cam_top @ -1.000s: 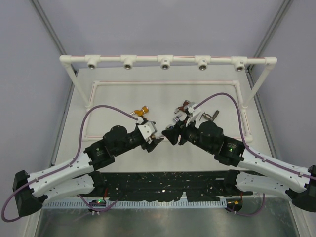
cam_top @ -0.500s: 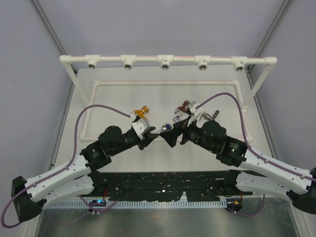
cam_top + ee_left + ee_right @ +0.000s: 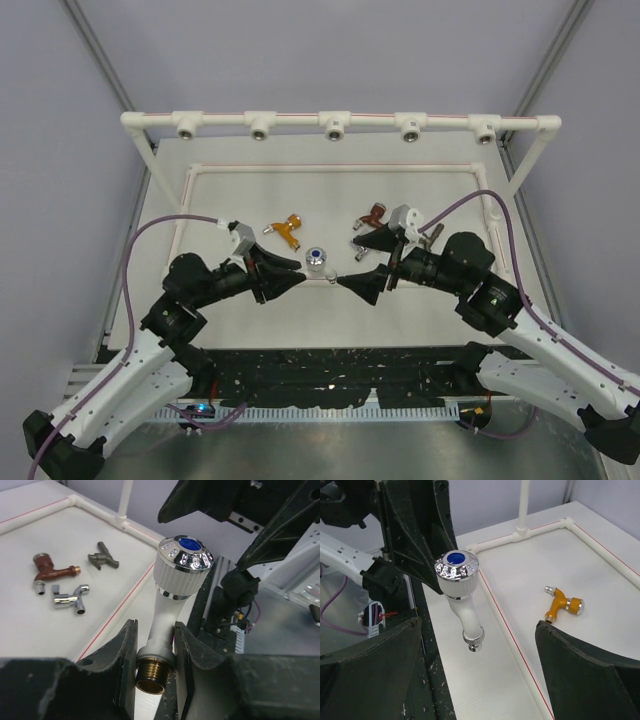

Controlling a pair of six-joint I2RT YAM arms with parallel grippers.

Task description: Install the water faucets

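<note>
The left jaws grip the white tap (image 3: 167, 605) by its neck, cap up, brass thread down, over the counter's (image 3: 330, 200) 6 o'clock side. The right jaws gape empty at its 4 o'clock. The sockets (image 3: 334, 125) sit at 12 o'clock, so the thread probably needs tipping that way.

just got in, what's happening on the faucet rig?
The left tool is shut on the white faucet, gripping its neck and holding it up off the table. The right tool faces it, open, touching nothing. The orange-gold, copper-brown, chrome and dark faucets lie on the table. The pipe frame has no faucet in its sockets.
</note>
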